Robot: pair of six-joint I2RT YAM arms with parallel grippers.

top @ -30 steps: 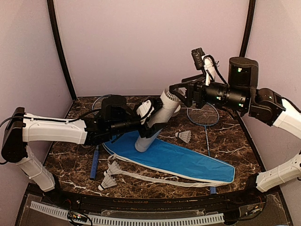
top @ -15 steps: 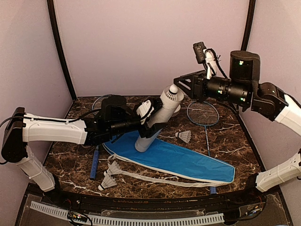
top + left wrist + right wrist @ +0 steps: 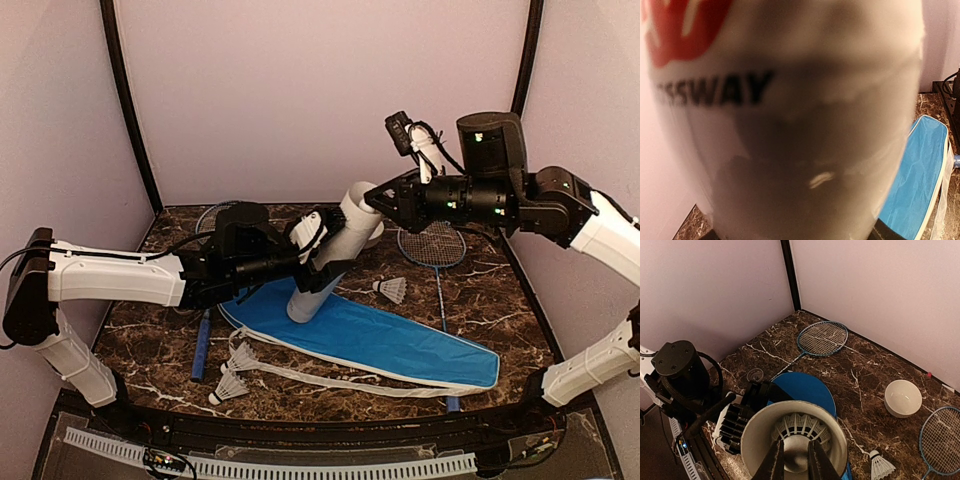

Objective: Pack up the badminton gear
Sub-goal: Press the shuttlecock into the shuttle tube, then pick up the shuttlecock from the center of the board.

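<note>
My left gripper [image 3: 318, 258] is shut on the long white tube [image 3: 335, 255] and holds it tilted, its foot on the blue racket cover [image 3: 400, 340]. The tube [image 3: 790, 125] fills the left wrist view. My right gripper [image 3: 796, 444] is at the tube's open mouth [image 3: 752, 440], fingers nearly together with nothing between them, just above a white shuttlecock [image 3: 800, 424] sitting inside. Three more shuttlecocks lie on the table [image 3: 391, 290] [image 3: 241, 353] [image 3: 230, 388]. One racket [image 3: 432, 243] lies at the right, another [image 3: 212, 215] at the back left behind my left arm.
A small white bowl [image 3: 903, 398] stands behind the tube, near the right racket. A small clear cap [image 3: 755, 374] lies near the left racket's shaft. The cover's white strap [image 3: 330, 378] trails along the front of the marble table. Walls close in on three sides.
The right gripper set a shuttlecock on the tube's mouth, drew back, closed its fingers and returned to the mouth. The shuttlecock now sits down inside the tube. The left arm has not moved.
</note>
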